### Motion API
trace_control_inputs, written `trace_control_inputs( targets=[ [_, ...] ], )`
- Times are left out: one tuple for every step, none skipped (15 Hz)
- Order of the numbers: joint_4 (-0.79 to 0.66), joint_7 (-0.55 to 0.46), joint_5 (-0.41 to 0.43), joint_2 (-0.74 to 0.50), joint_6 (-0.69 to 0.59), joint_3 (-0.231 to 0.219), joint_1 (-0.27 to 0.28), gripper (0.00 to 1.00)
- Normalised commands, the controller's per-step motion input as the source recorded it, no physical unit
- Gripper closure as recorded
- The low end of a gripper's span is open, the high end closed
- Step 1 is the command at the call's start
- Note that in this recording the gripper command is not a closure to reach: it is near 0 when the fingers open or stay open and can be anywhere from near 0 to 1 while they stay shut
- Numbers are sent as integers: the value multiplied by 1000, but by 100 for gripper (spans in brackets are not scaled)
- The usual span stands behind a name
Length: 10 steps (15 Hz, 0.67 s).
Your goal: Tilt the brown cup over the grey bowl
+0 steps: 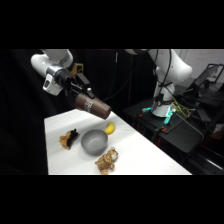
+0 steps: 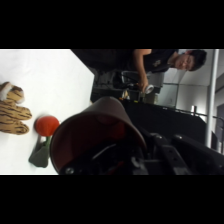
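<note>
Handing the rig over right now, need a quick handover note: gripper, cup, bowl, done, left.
Gripper: shut on the brown cup, held in the air, tipped almost on its side with the base pointing down and to the right.
Grey bowl: on the white table, below the cup, upright. A yellow toy lies just behind it, a striped plush toy in front, a dark toy to its left.
Done: cup picked up, carried over the bowl, tilted.
Left: lowering the cup and letting it go. Whether anything poured cannot be told.
</note>
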Motion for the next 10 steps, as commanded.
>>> trace_control_inputs(
  targets=[
    [-982, -197, -508, -906, 619, -129, 284, 10],
    [-981, -155, -481, -895, 666, -100, 275, 10],
    [-978, -112, -449, -873, 715, -76, 262, 10],
    [-983, -89, -427, -846, 767, -53, 251, 10],
    [-979, -70, -411, -808, 814, -28, 241, 11],
    [-983, -36, -392, -768, 873, -2, 239, 11],
    [-986, 1, -378, -723, 931, 23, 237, 11],
    [-989, 56, -368, -689, 973, 45, 232, 11],
    [-985, 115, -356, -656, 1000, 67, 224, 11],
    [-988, 176, -341, -647, 1000, 75, 216, 11]
  ],
)
